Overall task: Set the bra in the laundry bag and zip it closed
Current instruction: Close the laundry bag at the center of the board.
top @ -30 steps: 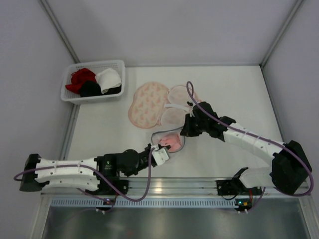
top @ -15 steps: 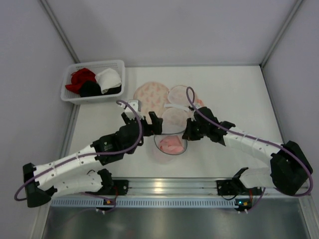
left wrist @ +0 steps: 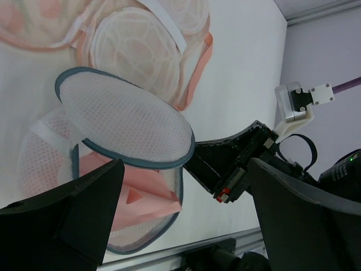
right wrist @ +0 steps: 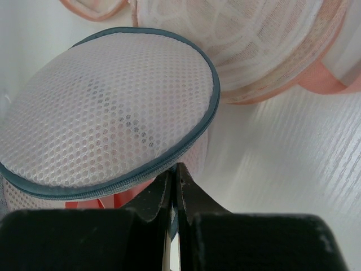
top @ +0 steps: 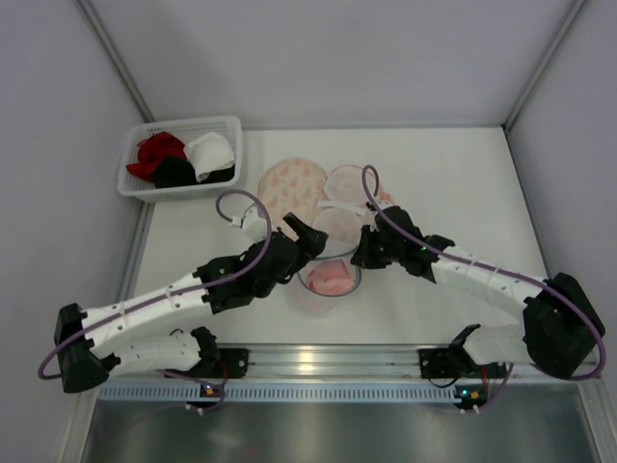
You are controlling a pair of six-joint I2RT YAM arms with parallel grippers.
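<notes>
The laundry bag in use is a round white mesh one with a grey-blue zip rim point(top: 310, 287) point(left wrist: 144, 240), lying near the table's front middle. Its lid point(left wrist: 124, 121) point(right wrist: 107, 107) stands lifted like a clamshell. The pale pink bra point(top: 331, 278) point(left wrist: 141, 195) lies folded inside the lower half. My right gripper point(top: 364, 253) point(right wrist: 175, 169) is shut on the zip edge at the bag's right side, holding the lid up. My left gripper point(top: 301, 253) point(left wrist: 183, 209) hangs wide open just left of and above the bag, with nothing between its fingers.
A second round bag point(top: 289, 188) point(left wrist: 135, 45) point(right wrist: 265, 39), peach with a floral pattern and white mesh domes, lies just behind. A white basket point(top: 178, 193) at the back left holds red point(top: 157, 149), black point(top: 175, 172) and white point(top: 210, 152) garments. Walls stand on three sides.
My left gripper has opened and swung from the bag's near side up to its left. The bra now lies in the bag. The right gripper has kept its hold.
</notes>
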